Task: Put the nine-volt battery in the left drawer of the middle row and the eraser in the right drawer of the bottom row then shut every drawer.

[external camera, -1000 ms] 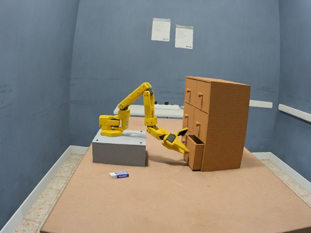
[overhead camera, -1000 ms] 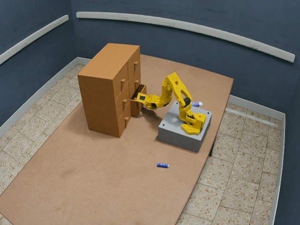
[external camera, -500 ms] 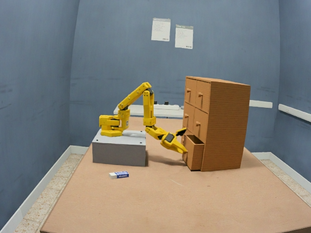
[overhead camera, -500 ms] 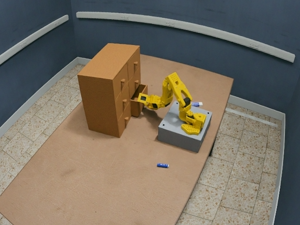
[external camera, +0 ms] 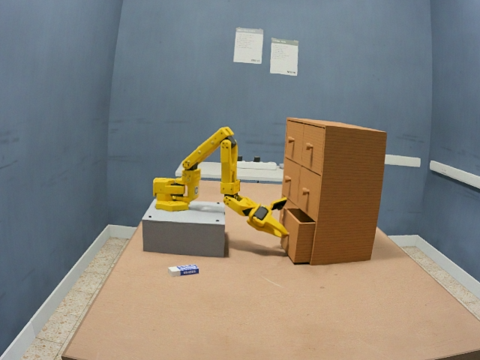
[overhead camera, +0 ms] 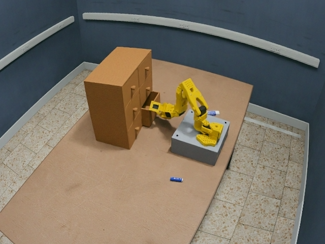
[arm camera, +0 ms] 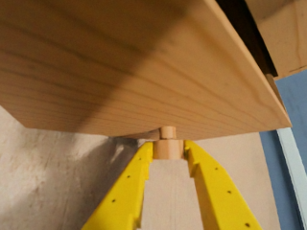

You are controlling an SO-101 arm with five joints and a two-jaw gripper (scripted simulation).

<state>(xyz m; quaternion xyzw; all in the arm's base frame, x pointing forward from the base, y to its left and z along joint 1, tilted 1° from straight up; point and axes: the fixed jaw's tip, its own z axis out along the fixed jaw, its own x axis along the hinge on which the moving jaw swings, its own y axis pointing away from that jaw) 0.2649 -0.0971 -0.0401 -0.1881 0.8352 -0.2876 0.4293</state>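
The brown chest (overhead camera: 118, 91) has three rows of two drawers. The right drawer of the bottom row (external camera: 299, 232) is pulled partly out, and its inside looks empty. My gripper (arm camera: 169, 152) is shut on this drawer's round knob (arm camera: 168, 144). It also shows low beside the drawer front in the exterior and top views (external camera: 284, 232) (overhead camera: 151, 107). The white and blue eraser (external camera: 184, 270) (overhead camera: 213, 113) lies on the table beside the grey base and also shows behind the base. I see no nine-volt battery in any view.
The arm stands on a grey block (overhead camera: 199, 139). A small blue cylinder (overhead camera: 176, 179) lies on the table in front of the block. The other five drawers are shut. The table edge runs close behind the block.
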